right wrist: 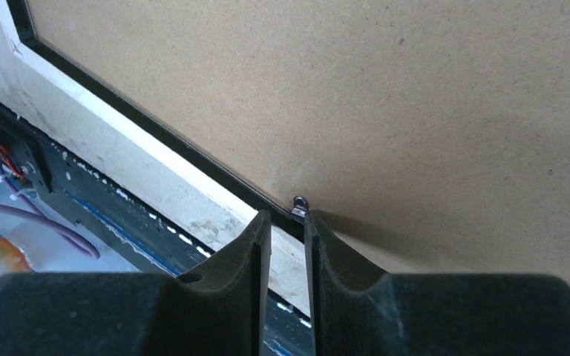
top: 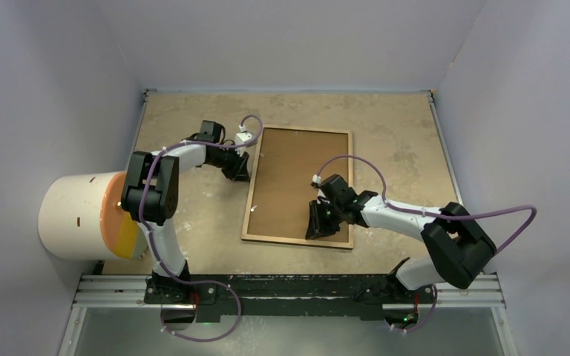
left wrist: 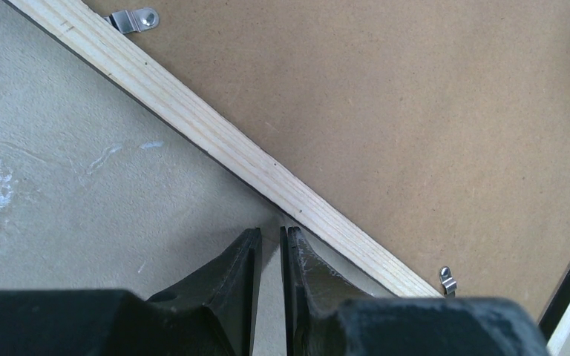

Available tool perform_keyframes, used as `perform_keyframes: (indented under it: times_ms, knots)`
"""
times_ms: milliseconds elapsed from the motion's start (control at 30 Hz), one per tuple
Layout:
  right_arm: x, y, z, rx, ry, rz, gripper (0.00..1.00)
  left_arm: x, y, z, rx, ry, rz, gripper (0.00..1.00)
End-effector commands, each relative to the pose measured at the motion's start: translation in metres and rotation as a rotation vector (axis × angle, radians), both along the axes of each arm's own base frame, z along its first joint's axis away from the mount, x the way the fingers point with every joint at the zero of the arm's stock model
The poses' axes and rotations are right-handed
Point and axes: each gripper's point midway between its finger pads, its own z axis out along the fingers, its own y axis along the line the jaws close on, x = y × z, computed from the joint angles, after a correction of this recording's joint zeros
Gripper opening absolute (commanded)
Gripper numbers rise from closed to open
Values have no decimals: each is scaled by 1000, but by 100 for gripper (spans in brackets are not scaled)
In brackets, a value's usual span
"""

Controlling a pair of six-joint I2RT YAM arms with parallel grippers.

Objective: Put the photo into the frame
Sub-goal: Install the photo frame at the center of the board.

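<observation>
While thin wood-backed rectangular frame (top: 289, 241) lies face-down on beige table (top: 193, 215) holding brown backing board (top: 293, 178) | photo hidden, likely beneath | left gripper (left wrist: 271, 231) clenched, empty | right gripper (right wrist: 287, 215) barely parted at metal tab (right wrist: 299, 202) | fastening likely left

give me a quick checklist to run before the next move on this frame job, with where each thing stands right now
1. frame lying back up on the table: ok
2. backing board sitting inside the rails: ok
3. photo under the board: cannot tell, no print shows in any view
4. left gripper shut, outside the left rail and off the board: ok
5. right gripper tips at the metal tab on the near rail: ok
6. right gripper actually gripping that tab: not yet, jaws still slightly parted
</observation>
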Motion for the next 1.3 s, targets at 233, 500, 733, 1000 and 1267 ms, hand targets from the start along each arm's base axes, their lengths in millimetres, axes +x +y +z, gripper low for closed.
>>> perform_keyframes:
  times_ms: [233,500,733,1000,1267]
  knots:
    - [-16,0,-9,5,71,30,29,-6,-4,13,-8,-36,-32,19]
    - [16,-10,25,-65,-26,-15,41,-9,-4,20,-15,-43,-48,19]
    - [96,-85,62,-142,-216,-390,81,-15,8,21,23,-54,-60,19]
    - [166,-164,52,-235,-296,-714,99,-46,9,-9,100,-28,-114,20]
    - [227,-132,31,-46,-247,-663,99,-79,-11,-22,149,-24,-221,20]
